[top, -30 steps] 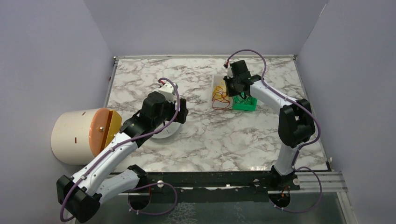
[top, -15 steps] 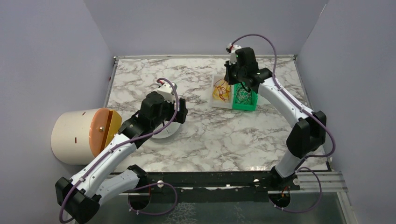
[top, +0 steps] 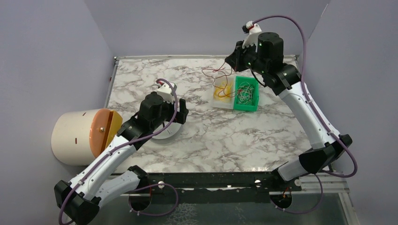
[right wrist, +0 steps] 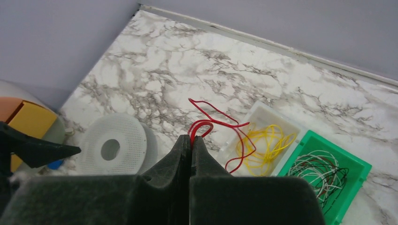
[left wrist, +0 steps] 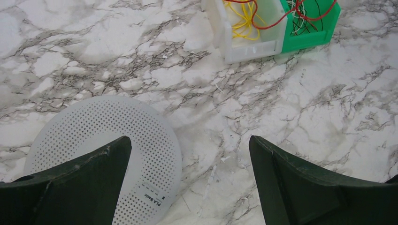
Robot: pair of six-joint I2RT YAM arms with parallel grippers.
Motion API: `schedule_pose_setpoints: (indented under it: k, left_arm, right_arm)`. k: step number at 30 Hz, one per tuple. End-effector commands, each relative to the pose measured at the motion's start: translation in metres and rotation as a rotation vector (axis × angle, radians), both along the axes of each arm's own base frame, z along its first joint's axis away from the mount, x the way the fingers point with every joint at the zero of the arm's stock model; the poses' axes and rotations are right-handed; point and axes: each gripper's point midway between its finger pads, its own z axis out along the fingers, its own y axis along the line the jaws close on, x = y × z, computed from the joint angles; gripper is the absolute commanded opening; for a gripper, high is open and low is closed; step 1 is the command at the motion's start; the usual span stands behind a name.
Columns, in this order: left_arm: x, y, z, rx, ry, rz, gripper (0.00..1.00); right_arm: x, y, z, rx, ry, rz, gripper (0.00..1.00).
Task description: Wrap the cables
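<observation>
Far left in the overhead view, a pale drum (top: pixel 70 136) with an orange face lies on its side against the wall, seemingly parked out of the way. Just right of it the left gripper (left wrist: pixel 190 140) hangs well above the marble-patterned table (top: pixel 211 140). Its dark fingers are spread as wide as they go and hold nothing, raised above the rim of a white perforated disc (left wrist: pixel 94 136). The disc is hard moulded plastic with a centre hole. I take it for the spool the wire goes round, so that arm looks posted to steady or receive it. In the upper middle hangs the red wire (right wrist: pixel 213 112), thread-thin, limp and kinked in loose loops. Its top bend is pinched by the right gripper (right wrist: pixel 191 140), fingers pressed flat together. It is held high and the rest hangs free above the clear tray (top: pixel 221 104) of springy yellow wires (right wrist: pixel 265 140), probably to draw it out of the tangle. Touching that tray on its right is the green bin (top: pixel 247 108), a rigid box of mixed pale and dark wires.
</observation>
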Motion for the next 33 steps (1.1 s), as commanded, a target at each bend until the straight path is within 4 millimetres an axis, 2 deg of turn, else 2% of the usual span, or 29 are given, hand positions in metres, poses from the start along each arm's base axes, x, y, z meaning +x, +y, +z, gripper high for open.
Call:
schedule_pose_setpoints:
  k: [1,4,9,17,22,29,33]
  left_arm:
    - [-0.006,-0.006,0.017,-0.044,-0.040,-0.053,0.99]
    - [-0.019,-0.026,0.034,-0.116,-0.046,-0.175,0.99]
    - [-0.056,-0.063,0.064,-0.248,-0.033,-0.454,0.99]
    - [-0.089,-0.089,0.090,-0.369,0.041,-0.675,0.99]
    - [-0.092,-0.100,0.081,-0.394,0.104,-0.729,0.99]
    - [-0.091,-0.119,0.053,-0.379,0.227,-0.774,0.98]
    - [-0.091,-0.124,0.040,-0.365,0.264,-0.782,0.95]
  right_arm:
    - [-0.035,0.011,0.013,0.076,0.038,0.096,0.01]
    - [-0.050,0.012,0.014,0.113,0.060,0.125,0.01]
    - [-0.076,0.014,0.000,0.175,0.123,0.168,0.01]
    - [-0.113,0.021,-0.030,0.239,0.214,0.276,0.01]
    - [-0.124,0.032,-0.049,0.234,0.245,0.315,0.01]
    - [-0.138,0.063,-0.054,0.238,0.255,0.411,0.01]
    - [-0.138,0.074,-0.057,0.244,0.251,0.427,0.01]
